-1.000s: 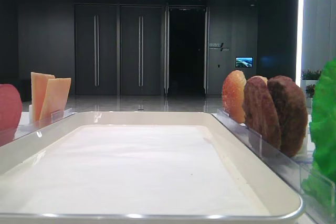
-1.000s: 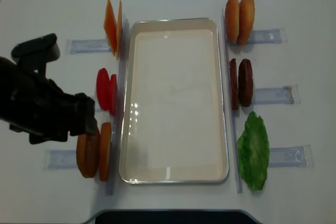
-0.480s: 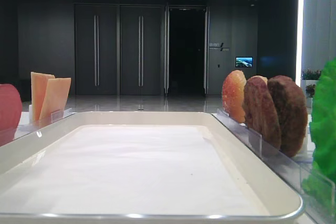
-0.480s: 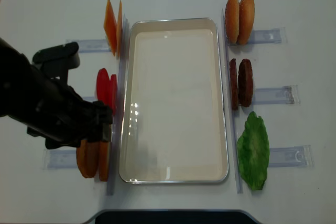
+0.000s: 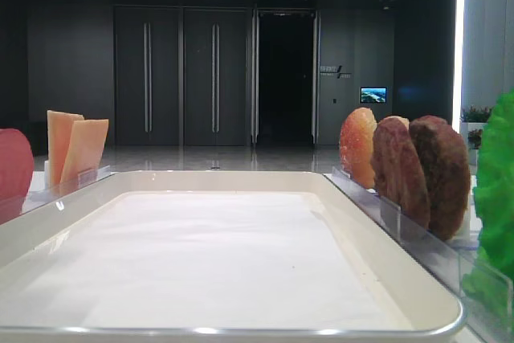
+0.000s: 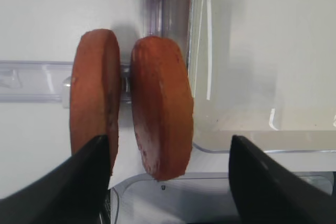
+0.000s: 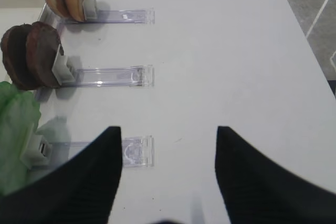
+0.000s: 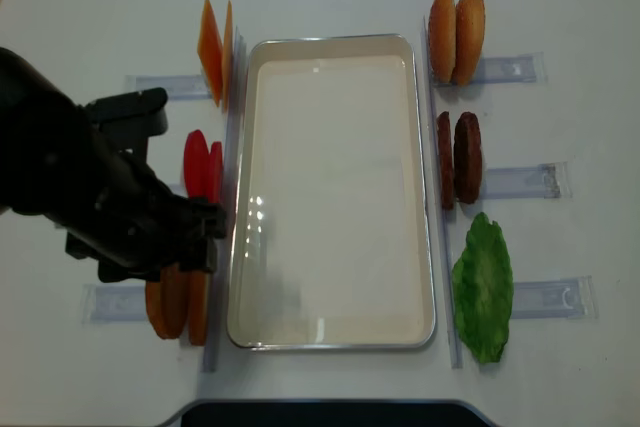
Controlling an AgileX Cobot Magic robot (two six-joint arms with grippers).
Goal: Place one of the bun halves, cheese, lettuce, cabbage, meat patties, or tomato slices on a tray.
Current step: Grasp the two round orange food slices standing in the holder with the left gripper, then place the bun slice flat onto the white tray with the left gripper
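Note:
Seen from the left wrist, my left gripper [image 6: 168,140] is open around the right one of two bun halves [image 6: 160,108] standing on edge beside the tray [image 6: 262,77]. One finger is in front of the left half, the other over the tray's corner. From above, the left arm [image 8: 100,197] covers those bun halves [image 8: 175,302]. Tomato slices [image 8: 200,169] and cheese [image 8: 215,47] stand farther along the tray [image 8: 330,187]. On its right are more bun halves [image 8: 457,35], meat patties [image 8: 460,157] and lettuce [image 8: 483,287]. My right gripper [image 7: 167,129] hangs open over bare table. Cabbage is out of view.
Clear plastic holder strips [image 8: 515,69] run out from each food stack on both sides. One strip's end [image 7: 136,150] lies just by my right gripper's left finger. The table's near edge [image 8: 330,409] is close in front of the tray.
The left arm has moved right, towards the tray, and now hangs over the near-left bun halves. Its jaws have stayed open. Nothing on the table has shifted.

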